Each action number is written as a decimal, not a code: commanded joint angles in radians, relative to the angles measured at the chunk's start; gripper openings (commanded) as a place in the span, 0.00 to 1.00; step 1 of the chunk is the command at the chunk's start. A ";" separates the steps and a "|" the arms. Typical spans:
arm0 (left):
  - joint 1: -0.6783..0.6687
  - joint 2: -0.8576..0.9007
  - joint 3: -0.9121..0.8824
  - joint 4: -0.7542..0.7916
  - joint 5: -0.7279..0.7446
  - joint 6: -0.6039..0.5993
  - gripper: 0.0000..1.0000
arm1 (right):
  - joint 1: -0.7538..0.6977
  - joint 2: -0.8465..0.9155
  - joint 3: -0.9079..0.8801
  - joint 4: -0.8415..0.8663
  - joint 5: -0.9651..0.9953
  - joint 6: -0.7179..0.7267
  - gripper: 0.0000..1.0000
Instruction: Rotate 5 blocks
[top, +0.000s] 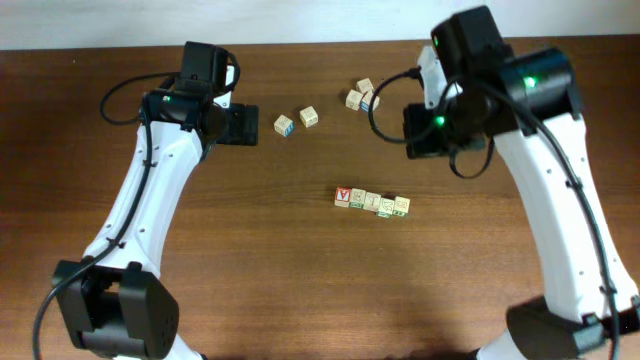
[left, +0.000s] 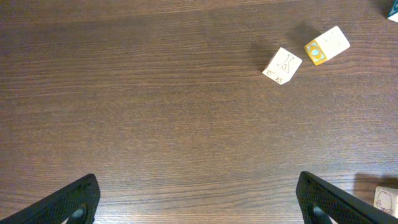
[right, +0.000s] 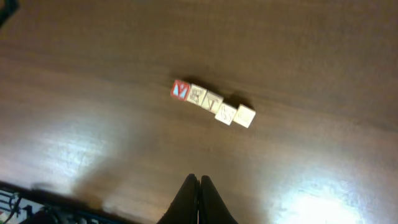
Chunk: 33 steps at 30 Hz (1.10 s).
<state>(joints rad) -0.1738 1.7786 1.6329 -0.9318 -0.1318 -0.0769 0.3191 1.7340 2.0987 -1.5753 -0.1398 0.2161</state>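
Five blocks (top: 372, 201) lie in a short row at the table's middle. A red-and-white letter block (top: 342, 197) is at the row's left end, and the others are pale with greenish markings. In the right wrist view the same row (right: 213, 101) runs slantwise, red block (right: 180, 90) first, well ahead of my right gripper (right: 199, 180). That gripper is shut, with nothing between its fingers. My left gripper (left: 198, 205) is wide open over bare wood, far to the upper left of the row. Its two black fingers (left: 74, 200) show at the bottom corners.
Two loose cubes (top: 284, 125) (top: 309, 116) lie just right of the left gripper; they also show in the left wrist view (left: 282, 65) (left: 326, 45). A small cluster of cubes (top: 360, 95) sits at the back near the right arm (top: 480, 90). Another cube (left: 385, 199) peeks in by the left gripper's right finger.
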 joint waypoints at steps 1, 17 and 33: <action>0.006 0.006 0.018 -0.002 -0.007 -0.016 0.99 | 0.017 -0.054 -0.247 0.119 0.016 0.078 0.04; 0.006 0.006 0.018 -0.002 -0.007 -0.016 0.99 | 0.057 -0.023 -0.872 0.563 -0.052 0.224 0.04; 0.006 0.006 0.018 -0.002 -0.007 -0.016 0.99 | 0.057 0.119 -0.882 0.650 -0.051 0.238 0.04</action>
<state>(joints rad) -0.1738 1.7786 1.6329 -0.9321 -0.1318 -0.0769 0.3695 1.8370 1.2263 -0.9375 -0.1856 0.4454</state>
